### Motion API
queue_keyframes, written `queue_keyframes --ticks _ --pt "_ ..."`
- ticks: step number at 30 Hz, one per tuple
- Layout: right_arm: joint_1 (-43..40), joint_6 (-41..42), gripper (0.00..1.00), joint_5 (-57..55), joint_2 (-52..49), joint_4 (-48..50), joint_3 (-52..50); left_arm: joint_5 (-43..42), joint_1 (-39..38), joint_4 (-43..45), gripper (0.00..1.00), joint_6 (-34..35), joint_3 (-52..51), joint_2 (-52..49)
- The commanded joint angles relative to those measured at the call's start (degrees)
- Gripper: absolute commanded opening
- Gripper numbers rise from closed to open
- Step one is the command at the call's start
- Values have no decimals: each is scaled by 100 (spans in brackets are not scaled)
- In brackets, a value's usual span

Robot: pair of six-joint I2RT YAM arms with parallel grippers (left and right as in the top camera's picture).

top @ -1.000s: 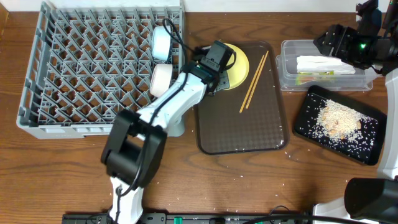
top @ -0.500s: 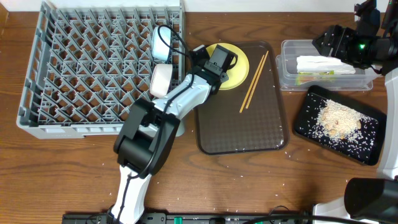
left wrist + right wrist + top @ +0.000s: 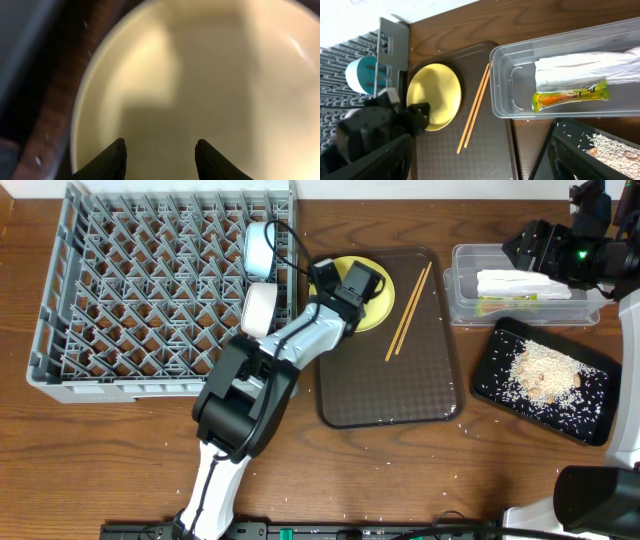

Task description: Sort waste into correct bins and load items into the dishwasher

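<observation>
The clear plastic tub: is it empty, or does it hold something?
Not empty. In the right wrist view, a white paper wrapper and a green-and-yellow sachet lie inside the clear tub.

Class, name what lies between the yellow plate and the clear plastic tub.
A pair of wooden chopsticks lies there on the brown tray, touching neither yellow plate nor clear tub; the overhead view shows it.

The left arm (image 3: 300, 338) swung its black elbow joint from the lower left of the overhead frame toward the centre, so the arm ran steeper beside the right edge of the grey dish rack (image 3: 150, 300). The left gripper (image 3: 159, 159) lowered over the yellow plate (image 3: 210, 75).
</observation>
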State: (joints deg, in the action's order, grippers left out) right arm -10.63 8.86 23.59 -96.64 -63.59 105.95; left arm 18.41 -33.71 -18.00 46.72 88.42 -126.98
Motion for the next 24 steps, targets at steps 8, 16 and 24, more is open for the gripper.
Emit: queue_keyframes --ticks 8,16,24 --pt "22 -81 84 24 -7 -15 -11 -382 -826 -66 47 -1351 -87 31" --pt "22 -81 84 24 -7 -50 -11 -424 -1080 258 47 -1633 -85 31" --pt "22 -85 84 24 -7 -52 -11 496 -1019 181 48 -2149 -31 404"
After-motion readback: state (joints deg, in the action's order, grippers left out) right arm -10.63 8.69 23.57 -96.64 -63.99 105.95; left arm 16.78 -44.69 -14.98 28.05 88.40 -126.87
